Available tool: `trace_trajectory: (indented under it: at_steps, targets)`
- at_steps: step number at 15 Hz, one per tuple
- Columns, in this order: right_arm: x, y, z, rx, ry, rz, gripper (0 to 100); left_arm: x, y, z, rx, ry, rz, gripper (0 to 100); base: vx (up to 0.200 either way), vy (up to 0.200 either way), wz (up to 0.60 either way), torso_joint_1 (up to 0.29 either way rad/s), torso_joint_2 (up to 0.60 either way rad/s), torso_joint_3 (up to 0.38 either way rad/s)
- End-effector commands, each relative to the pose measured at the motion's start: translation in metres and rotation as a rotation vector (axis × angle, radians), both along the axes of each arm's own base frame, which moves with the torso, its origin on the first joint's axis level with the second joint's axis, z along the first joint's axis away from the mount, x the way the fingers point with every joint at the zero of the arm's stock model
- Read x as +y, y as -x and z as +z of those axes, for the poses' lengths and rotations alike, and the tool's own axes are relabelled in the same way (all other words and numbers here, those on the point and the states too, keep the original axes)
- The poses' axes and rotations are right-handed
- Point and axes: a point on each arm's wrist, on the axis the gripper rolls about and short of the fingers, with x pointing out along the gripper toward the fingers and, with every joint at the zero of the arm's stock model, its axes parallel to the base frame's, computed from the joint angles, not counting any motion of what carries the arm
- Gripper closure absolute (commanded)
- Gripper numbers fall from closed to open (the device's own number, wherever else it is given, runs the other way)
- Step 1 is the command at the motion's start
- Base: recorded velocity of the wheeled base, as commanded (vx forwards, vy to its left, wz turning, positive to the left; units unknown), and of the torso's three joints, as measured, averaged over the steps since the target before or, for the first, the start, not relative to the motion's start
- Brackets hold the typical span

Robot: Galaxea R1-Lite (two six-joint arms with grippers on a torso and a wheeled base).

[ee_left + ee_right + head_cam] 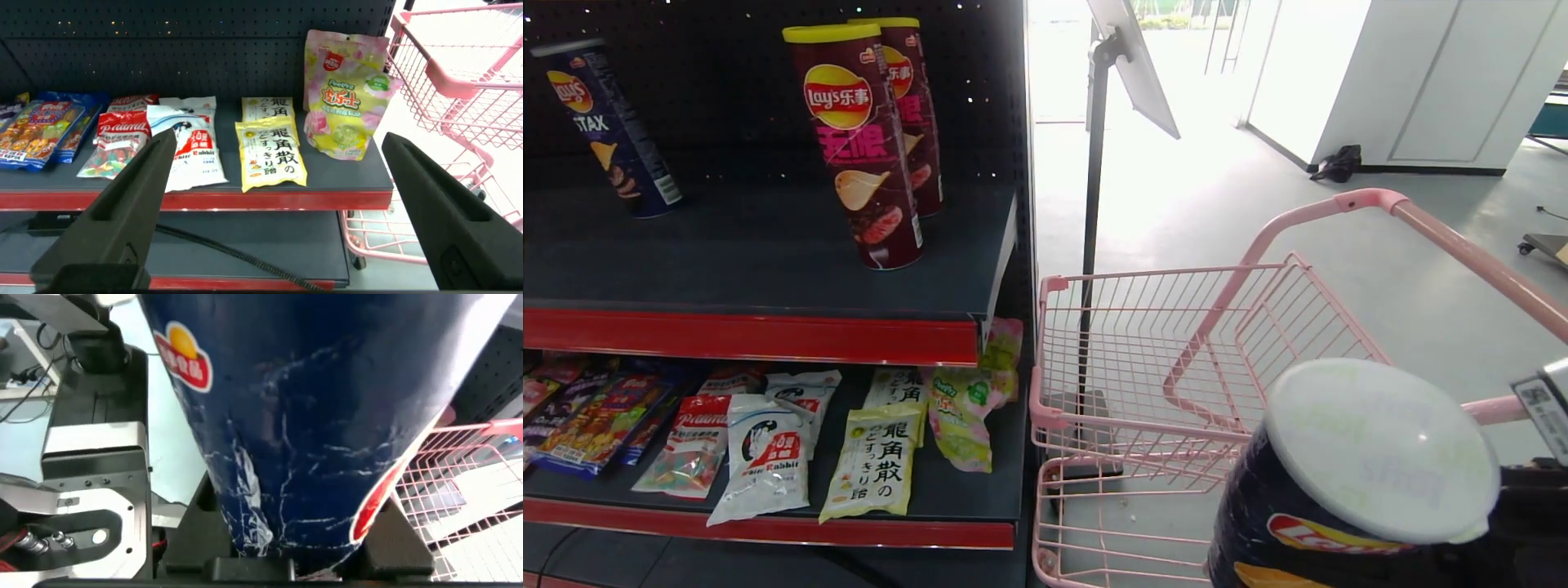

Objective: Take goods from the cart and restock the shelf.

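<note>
the right gripper (298, 543) holds a dark blue chip can (1347, 482) tight, up beside the pink cart (1176, 343). the left gripper (278, 204) is wide open, facing the lower shelf (245, 198) with its snack bags (270, 155).

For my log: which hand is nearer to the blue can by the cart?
Right. The right hand grips that blue can; the left hand is apart, open before the lower shelf.

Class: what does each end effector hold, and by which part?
Right end effector clamps the dark blue chip canister across its cylindrical side wall. Left end effector is open, holding nothing.
</note>
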Motion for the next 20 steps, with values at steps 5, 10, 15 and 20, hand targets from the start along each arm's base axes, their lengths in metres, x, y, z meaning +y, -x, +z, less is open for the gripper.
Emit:
trace_trajectory:
  at_steps: [5,10,15,20]
  targets:
    - [0.016,-0.025,-0.004,0.065,0.057,-0.028,100,0.0,0.0,0.0,0.002,0.0,0.0,0,0.0,0.0,0.0,0.0,0.0,0.0]
    - [0.025,-0.046,0.023,0.139,0.106,-0.053,100,0.0,0.0,0.0,0.002,0.0,0.0,0,0.0,0.0,0.0,0.0,0.0,0.0]
    - [0.04,-0.064,0.045,0.144,0.11,-0.05,100,0.0,0.0,0.0,0.002,0.0,0.0,0,0.0,0.0,0.0,0.0,0.0,0.0]
    - [0.038,-0.064,0.044,0.151,0.114,-0.055,100,0.0,0.0,0.0,0.002,0.0,0.0,0,0.0,0.0,0.0,0.117,-0.3,-0.185]
